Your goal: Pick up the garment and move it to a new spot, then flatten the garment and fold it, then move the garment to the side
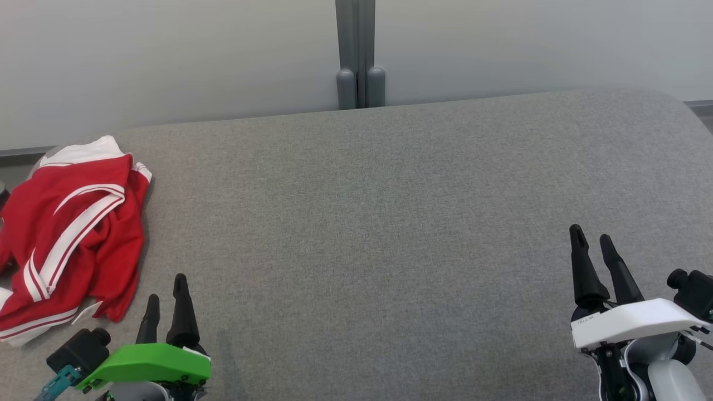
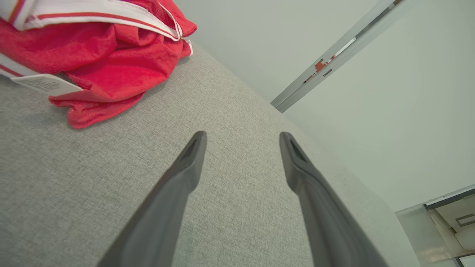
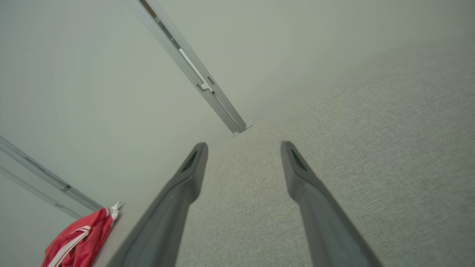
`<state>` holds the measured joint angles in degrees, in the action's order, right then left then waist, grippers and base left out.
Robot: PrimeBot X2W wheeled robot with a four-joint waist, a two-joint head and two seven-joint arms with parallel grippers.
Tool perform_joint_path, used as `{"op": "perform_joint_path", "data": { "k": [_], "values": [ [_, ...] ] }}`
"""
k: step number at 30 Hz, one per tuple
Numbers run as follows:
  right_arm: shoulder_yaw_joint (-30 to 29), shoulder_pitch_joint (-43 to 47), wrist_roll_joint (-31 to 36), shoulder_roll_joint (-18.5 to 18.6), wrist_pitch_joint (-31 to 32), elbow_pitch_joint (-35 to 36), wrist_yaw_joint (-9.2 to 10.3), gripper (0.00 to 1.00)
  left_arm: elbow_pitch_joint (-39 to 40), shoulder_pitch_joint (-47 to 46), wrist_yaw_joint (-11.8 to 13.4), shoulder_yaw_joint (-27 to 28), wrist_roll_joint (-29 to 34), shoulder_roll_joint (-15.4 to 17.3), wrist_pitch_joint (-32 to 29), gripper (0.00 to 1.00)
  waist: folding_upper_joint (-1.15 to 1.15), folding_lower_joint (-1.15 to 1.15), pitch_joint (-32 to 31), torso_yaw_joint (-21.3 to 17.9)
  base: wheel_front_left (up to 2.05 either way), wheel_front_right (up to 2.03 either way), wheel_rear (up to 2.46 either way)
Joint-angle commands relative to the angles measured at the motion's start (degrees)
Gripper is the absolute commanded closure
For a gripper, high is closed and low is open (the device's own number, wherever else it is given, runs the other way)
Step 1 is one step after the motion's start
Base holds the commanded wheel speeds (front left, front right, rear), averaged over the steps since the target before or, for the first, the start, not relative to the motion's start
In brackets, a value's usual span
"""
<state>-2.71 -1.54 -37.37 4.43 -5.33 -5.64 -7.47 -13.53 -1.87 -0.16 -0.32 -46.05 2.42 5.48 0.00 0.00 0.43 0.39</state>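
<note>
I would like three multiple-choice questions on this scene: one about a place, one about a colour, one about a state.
1. Where on the grey surface does the garment lie? A) left end B) middle C) right end
2. What colours has the garment? A) blue, yellow B) red, white stripes C) black
3. How are the left gripper and right gripper? A) both open, empty B) left shut on garment C) both shut
Answers: 1 A, it lies beside the left gripper; 2 B, red cloth with white bands; 3 A, both finger pairs stand apart, holding nothing.
</note>
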Motion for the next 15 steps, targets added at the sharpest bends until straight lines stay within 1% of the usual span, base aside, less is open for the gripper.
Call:
{"op": "perform_joint_path", "data": {
  "k": [1,9,15],
  "values": [
    [0.2,-0.2,2.3,0.6,-0.8,1.1,-0.02,0.0,0.8,-0.3,0.3,-0.2,2.3,0.5,0.6,0.0,0.0,0.0,0.0,0.0,0.0,0.0,0.0],
    [0.8,-0.2,8.4,1.1,-2.1,1.5,-0.02,0.0,1.0,0.0,0.3,-0.5,9.1,0.5,2.0,0.0,0.0,0.0,0.0,0.1,0.0,0.0,0.0],
    [0.9,-0.3,12.4,1.4,-3.1,1.4,-0.02,0.0,1.0,0.5,-0.5,-0.9,13.9,0.5,2.9,0.0,0.0,0.0,-0.1,0.1,0.0,0.0,0.0]
  ]
}}
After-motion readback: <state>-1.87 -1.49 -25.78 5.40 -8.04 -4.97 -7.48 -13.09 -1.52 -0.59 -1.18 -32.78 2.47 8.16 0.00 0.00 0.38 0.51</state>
